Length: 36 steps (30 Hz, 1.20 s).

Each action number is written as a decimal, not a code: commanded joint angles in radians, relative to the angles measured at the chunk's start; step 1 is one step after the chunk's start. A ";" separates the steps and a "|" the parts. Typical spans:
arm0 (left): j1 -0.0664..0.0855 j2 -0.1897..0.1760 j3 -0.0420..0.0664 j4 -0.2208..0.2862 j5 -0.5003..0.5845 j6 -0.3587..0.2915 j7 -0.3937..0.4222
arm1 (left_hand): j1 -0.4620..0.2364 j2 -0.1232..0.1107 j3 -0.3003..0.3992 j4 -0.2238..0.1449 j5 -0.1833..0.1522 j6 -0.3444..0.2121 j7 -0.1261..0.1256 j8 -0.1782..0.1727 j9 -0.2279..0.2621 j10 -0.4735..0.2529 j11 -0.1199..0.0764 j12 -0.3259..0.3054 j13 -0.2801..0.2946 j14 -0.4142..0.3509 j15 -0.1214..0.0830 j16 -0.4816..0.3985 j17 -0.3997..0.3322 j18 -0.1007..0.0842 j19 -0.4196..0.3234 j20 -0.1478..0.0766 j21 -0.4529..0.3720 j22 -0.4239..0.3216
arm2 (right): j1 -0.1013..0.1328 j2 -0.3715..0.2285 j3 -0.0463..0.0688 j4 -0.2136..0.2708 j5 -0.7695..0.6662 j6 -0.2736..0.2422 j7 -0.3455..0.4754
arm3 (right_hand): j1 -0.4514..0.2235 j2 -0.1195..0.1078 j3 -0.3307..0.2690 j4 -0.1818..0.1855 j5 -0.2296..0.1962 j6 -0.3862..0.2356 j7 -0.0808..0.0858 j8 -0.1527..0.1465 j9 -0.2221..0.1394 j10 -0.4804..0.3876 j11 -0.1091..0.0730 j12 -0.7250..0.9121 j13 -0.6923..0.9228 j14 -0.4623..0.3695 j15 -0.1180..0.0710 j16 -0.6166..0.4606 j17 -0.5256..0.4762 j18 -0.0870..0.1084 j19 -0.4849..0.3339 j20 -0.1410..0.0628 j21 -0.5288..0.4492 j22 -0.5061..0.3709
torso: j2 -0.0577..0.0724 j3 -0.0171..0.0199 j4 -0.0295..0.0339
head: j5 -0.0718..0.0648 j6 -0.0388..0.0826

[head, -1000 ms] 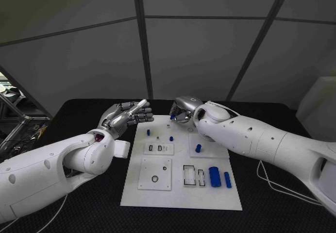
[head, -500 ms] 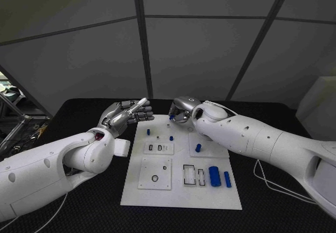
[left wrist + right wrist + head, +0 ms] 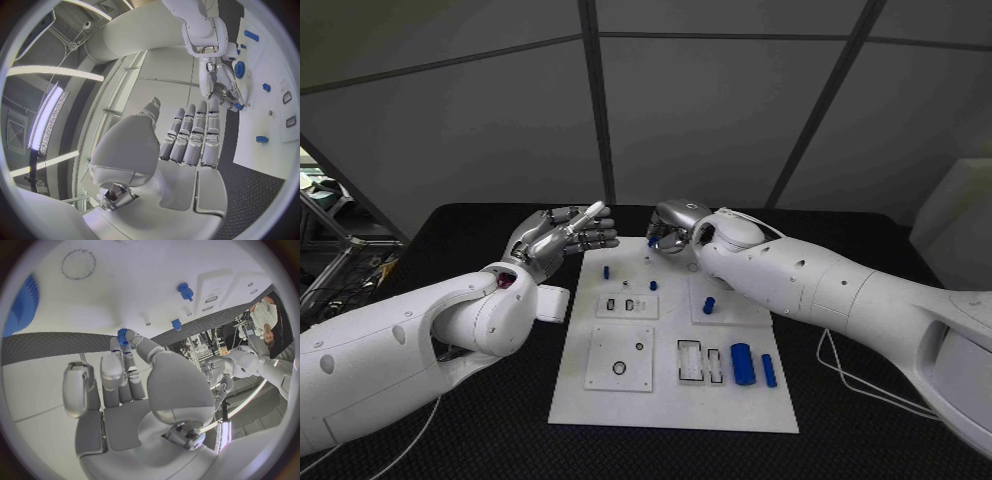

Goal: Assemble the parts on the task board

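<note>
White plastic is what you see most of: the task board (image 3: 672,400) lies in the middle of the black counter (image 3: 877,440), running lengthwise from the near edge toward the far one.

Your right hand (image 3: 678,228) sits over the board's far edge, fingers curled in, and it pinches a small blue part (image 3: 122,335) between the thumb and fingertips (image 3: 116,345). In the right wrist view that part is just above the white surface; whether it touches the board you cannot tell.

Your left hand (image 3: 564,236) is raised off the board's far left corner, palm facing sideways, fingers straight and side by side with the thumb apart, holding nothing.

On the board, two blue cylinders lie side by side near the right edge: a thick one (image 3: 741,363) and a thinner one (image 3: 769,369). A short blue piece (image 3: 708,305) rests on the square plate toward the far right. Two small blue pegs (image 3: 606,271) (image 3: 652,285) stand upright near the far left. Rectangular slots (image 3: 689,360) sit beside the cylinders, and a square inset with a ring (image 3: 619,369) lies at the near left.
</note>
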 commanded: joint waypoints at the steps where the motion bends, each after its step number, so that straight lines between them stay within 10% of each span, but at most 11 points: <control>1: 0.002 0.001 0.001 0.000 -0.005 0.017 0.001 | -0.006 0.002 0.000 -0.003 -0.007 0.000 0.018 -0.004 -0.001 -0.005 0.006 -0.005 0.000 -0.006 -0.001 -0.004 -0.001 -0.014 -0.008 -0.001 -0.007 -0.002 | 0.003 0.003 0.000 -0.001 -0.006 -0.009 0.008 | -0.004 -0.015 0.008 0.000 0.002 -0.010 0.002 -0.006 -0.003 -0.021 0.003 -0.003 -0.002 -0.006 0.007 -0.009 -0.013 0.001 -0.014 0.000 -0.011 0.004 | 0.000 -0.0004 0.0001 | 0.001 0.001; 10: 0.004 0.000 0.001 -0.001 -0.005 0.019 -0.003 | -0.008 0.001 -0.001 -0.004 -0.009 0.000 0.019 -0.005 -0.001 -0.005 0.006 -0.006 0.000 -0.007 0.000 -0.006 -0.001 -0.014 -0.008 -0.001 -0.007 -0.002 | 0.003 -0.003 0.000 0.002 -0.007 -0.011 0.006 | 0.012 -0.077 -0.016 -0.009 -0.008 -0.135 0.011 -0.007 -0.026 -0.212 0.045 -0.002 -0.004 -0.042 0.040 -0.108 -0.163 0.039 -0.127 0.032 -0.105 -0.184 | 0.000 -0.0009 -0.0012 | 0.002 0.000; 18: 0.004 -0.007 0.001 -0.005 -0.005 0.020 -0.003 | -0.008 0.001 -0.001 -0.004 -0.009 0.000 0.019 -0.005 -0.001 -0.005 0.006 -0.006 0.000 -0.007 0.000 -0.006 -0.001 -0.014 -0.008 -0.001 -0.007 -0.002 | 0.002 -0.075 0.000 0.095 -0.004 -0.059 0.000 | 0.027 -0.087 -0.049 -0.005 -0.008 -0.151 0.010 -0.003 -0.023 -0.224 0.046 0.004 0.000 -0.040 0.043 -0.119 -0.180 0.044 -0.132 0.036 -0.120 -0.206 | -0.001 0.0000 -0.0038 | 0.004 0.002; 25: 0.004 -0.015 0.001 -0.011 -0.005 0.025 -0.002 | -0.008 0.001 -0.001 -0.004 -0.009 0.000 0.019 -0.005 -0.001 -0.005 0.006 -0.006 0.000 -0.007 0.000 -0.006 -0.001 -0.014 -0.008 -0.001 -0.007 -0.002 | 0.002 -0.223 0.000 0.243 0.100 -0.123 -0.006 | 0.002 -0.073 -0.063 0.022 -0.003 -0.107 0.030 0.004 -0.020 -0.106 0.026 0.042 0.012 -0.018 0.028 -0.072 -0.119 0.029 -0.083 0.024 -0.089 -0.138 | -0.003 0.0000 -0.0111 | -0.002 0.009; 32: 0.004 -0.021 0.001 -0.018 -0.005 0.030 -0.003 | -0.008 0.001 -0.001 -0.004 -0.009 0.000 0.019 -0.005 -0.001 -0.005 0.006 -0.006 0.000 -0.007 0.000 -0.006 -0.001 -0.014 -0.008 -0.001 -0.007 -0.002 | 0.002 -0.369 0.001 0.344 0.296 -0.064 -0.055 | -0.070 -0.129 -0.165 0.092 -0.006 -0.137 -0.027 -0.004 -0.022 0.231 -0.059 0.244 0.146 0.020 -0.046 0.062 0.064 -0.006 0.017 -0.042 -0.003 0.034 | -0.007 0.0020 -0.0271 | -0.001 0.014; 36: 0.004 -0.020 0.001 -0.022 -0.005 0.032 -0.003 | -0.009 0.001 -0.003 -0.004 -0.010 0.000 0.018 -0.006 -0.001 -0.005 0.006 -0.008 0.000 -0.007 0.000 -0.008 -0.001 -0.014 -0.009 0.000 -0.008 -0.003 | 0.002 -0.413 0.001 0.367 0.328 -0.017 -0.089 | -0.044 -0.132 -0.271 0.147 0.001 -0.155 -0.038 -0.001 -0.020 0.253 -0.064 0.640 0.552 0.041 -0.049 0.169 0.223 -0.018 0.051 -0.060 0.027 0.098 | -0.007 0.0041 -0.0315 | -0.002 0.015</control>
